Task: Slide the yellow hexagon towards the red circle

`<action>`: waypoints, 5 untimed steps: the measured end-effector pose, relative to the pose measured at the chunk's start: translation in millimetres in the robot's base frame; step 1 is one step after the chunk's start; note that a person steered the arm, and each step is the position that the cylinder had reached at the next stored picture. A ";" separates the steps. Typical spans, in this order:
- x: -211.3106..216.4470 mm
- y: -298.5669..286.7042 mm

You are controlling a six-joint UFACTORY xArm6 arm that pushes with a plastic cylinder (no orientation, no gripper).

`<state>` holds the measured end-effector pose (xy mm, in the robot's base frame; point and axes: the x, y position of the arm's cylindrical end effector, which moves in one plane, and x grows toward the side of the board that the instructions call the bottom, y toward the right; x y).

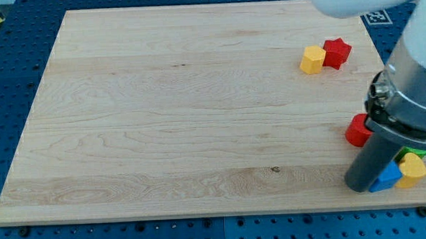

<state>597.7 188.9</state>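
Yellow hexagon (313, 60) at tabletop (162, 114) two o'clock, touching red star (337, 52); red circle (357, 130) toward five from it; end effector a jawless rod, my tip (361, 186) below circle.

One camera view only — it looks down from above and slightly from the near long edge of the counter (162, 100), close enough that the board nearly fills the frame — its far-right corner hidden behind the arm (413, 89).
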 end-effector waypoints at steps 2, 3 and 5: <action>-5.4 -34.4; -40.0 -85.4; -115.1 -17.6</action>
<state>482.7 171.2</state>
